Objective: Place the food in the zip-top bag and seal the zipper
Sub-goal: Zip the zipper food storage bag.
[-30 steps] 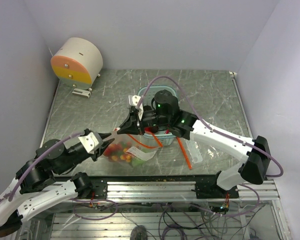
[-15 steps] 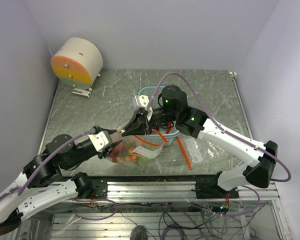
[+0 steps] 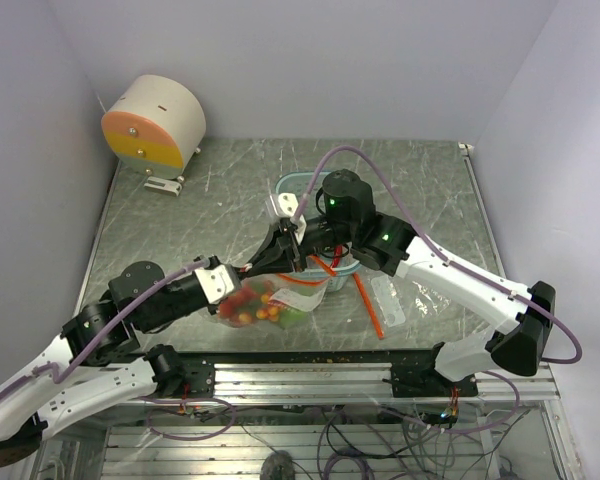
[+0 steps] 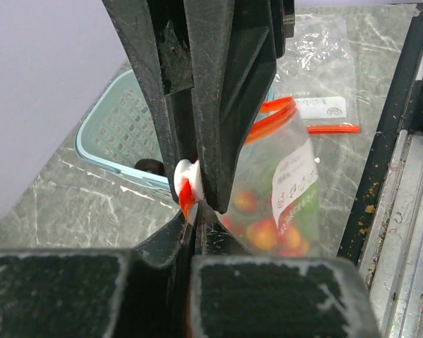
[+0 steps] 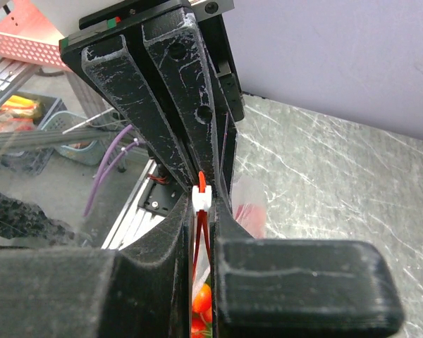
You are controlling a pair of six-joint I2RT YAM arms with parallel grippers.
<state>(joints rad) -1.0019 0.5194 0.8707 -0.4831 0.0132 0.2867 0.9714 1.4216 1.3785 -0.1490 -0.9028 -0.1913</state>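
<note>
Top: sealing step. The food is in the bag, which hangs below both hands, just off the surface. The left hand and right hand sit tip to tip on the bag mouth, with the mesh basket behind the right hand.

Left wrist: the hand is pressed together on the zipper end, beside a white piece, maybe a slider. Past the fingers the strip bows apart, so I judge the mouth unsealed. The film is thin, clear and floppy. The food is round and glossy, in red, orange and green.

Right wrist: the hand is pinching the same strip at the white piece, fingers flat on it.

Next, probably: one hand anchors while the other runs along the strip, kept taut so it doesn't buckle.
</note>
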